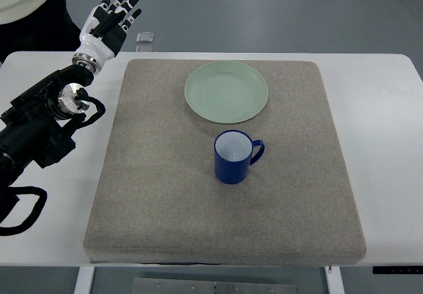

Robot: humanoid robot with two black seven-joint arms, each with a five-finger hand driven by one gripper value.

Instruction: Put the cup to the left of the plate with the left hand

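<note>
Bright, even overhead light, sharp focus throughout (soft shadow under the cup [233,157]).

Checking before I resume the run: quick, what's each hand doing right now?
Left hand: open, fingers spread, holding nothing, raised beyond the mat's far left corner.
Right hand: not in view.

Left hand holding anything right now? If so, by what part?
Nothing. The left hand is open beyond the mat's far-left corner; the blue cup stands untouched.
</note>
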